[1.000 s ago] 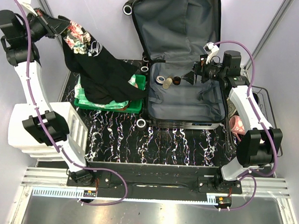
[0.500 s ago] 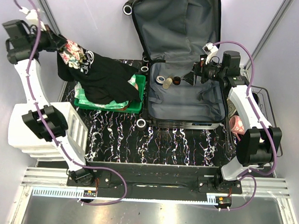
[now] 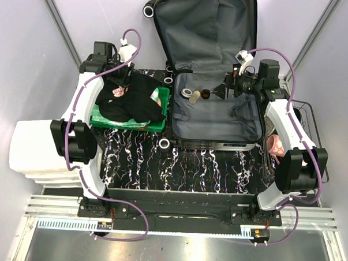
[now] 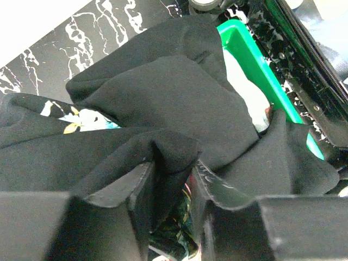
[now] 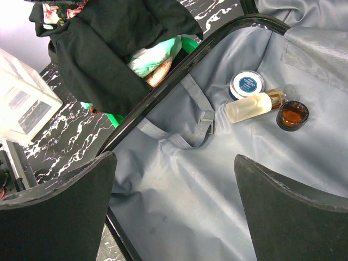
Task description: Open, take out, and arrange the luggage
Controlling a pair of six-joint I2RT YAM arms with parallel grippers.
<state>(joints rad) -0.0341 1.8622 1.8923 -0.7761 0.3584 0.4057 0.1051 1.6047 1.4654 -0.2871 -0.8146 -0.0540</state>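
The luggage [image 3: 215,118] lies open in the middle, its lid [image 3: 207,28] leaning back, grey lining showing [image 5: 228,185]. Inside at the far end lie a round tin [image 5: 246,84], a pale bottle [image 5: 248,107] and a small amber jar [image 5: 292,115]. My left gripper [image 3: 121,85] is opening to let go of a black garment with floral print [image 3: 132,100], which is piled in the green bin [image 3: 158,123]; the cloth is still between the fingers [image 4: 173,185]. My right gripper [image 3: 226,89] is open and empty, hovering over the suitcase's far part [image 5: 174,179].
A white drawer unit [image 3: 32,147] stands at the left. A wire rack with a pink item [image 3: 277,145] is at the right. Light cloth lies under the black garment in the bin [image 4: 244,92]. Suitcase wheels [image 3: 164,143] sit beside the bin.
My left arm swung from the far left down and right, lowering the black garment from the air into the green bin. The right arm has not moved.
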